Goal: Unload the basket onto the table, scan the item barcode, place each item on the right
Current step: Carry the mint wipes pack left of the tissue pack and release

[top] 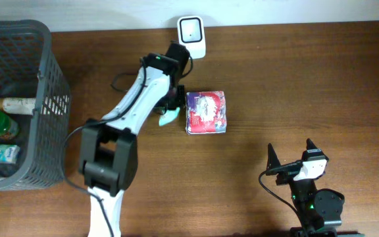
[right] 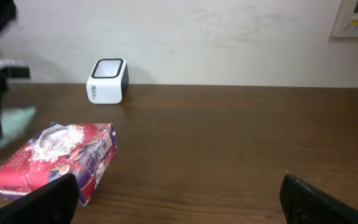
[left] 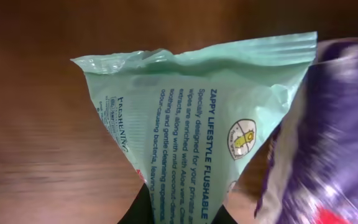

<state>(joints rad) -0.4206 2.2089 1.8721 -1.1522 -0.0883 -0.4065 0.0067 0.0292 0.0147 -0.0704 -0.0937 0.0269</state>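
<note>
I am pinching the mint-green wipes pack [left: 197, 118] with my left gripper [left: 182, 214], the two dark fingers [left: 140, 211] pressing together on its narrow near end. The pack is fanning out wide beyond them, its blue print facing my wrist camera. From overhead, the pack is sitting just above or on the brown table [top: 295, 79], a little left of centre and toward the far side. I cannot tell whether it is touching the wood. Its right edge is lying right beside the purple and red packet [top: 206, 112], perhaps brushing it, though the close view is blurring there. That packet is lying flat on the table.

The white scanner [top: 193, 29] is standing at the far edge against the wall, beyond my left wrist, with its dark window facing up.

My right gripper [top: 290, 157] is waiting at the near right of the table, its fingers [right: 39, 202] spreading wide with nothing between them, well apart from both packs.

At the far left, the grey mesh basket [top: 52, 99] is holding a pale bottle [top: 15, 104], a green bottle [top: 0, 124] and a small white-and-green pack [top: 3, 153].
</note>
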